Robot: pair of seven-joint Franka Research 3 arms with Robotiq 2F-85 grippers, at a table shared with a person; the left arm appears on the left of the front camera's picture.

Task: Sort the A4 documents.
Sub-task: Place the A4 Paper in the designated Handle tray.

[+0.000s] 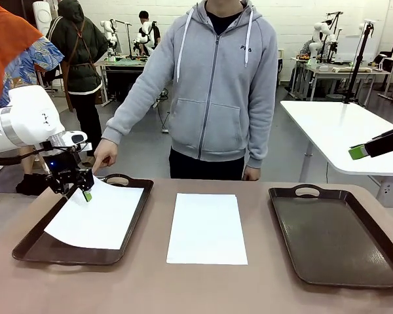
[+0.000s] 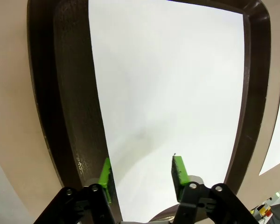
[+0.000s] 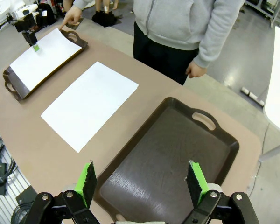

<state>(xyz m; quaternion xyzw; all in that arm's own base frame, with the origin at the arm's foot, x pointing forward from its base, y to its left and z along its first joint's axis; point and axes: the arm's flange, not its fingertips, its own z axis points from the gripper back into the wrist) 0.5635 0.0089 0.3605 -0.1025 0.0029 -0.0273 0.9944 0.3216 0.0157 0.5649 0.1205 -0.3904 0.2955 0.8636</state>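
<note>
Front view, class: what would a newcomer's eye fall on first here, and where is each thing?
A white sheet lies askew in the left tray, with the open left gripper at its far corner and a person's hand beside it. A second sheet lies flat on the table, between the trays. The right tray is dark and bare, with the open right gripper above it.

- A4 documents (image 1: pixel 206 227): plain white, unprinted (both sheets alike).
- Trays (image 1: pixel 334 239): dark brown, with finely textured floors.
- Table (image 1: pixel 183 288): dull pinkish tan.
- Left gripper (image 2: pixel 141 170), right gripper (image 3: pixel 142 179): black with bright green pads.
- Hoodie (image 1: pixel 216 85): grey, with white drawstrings.
</note>
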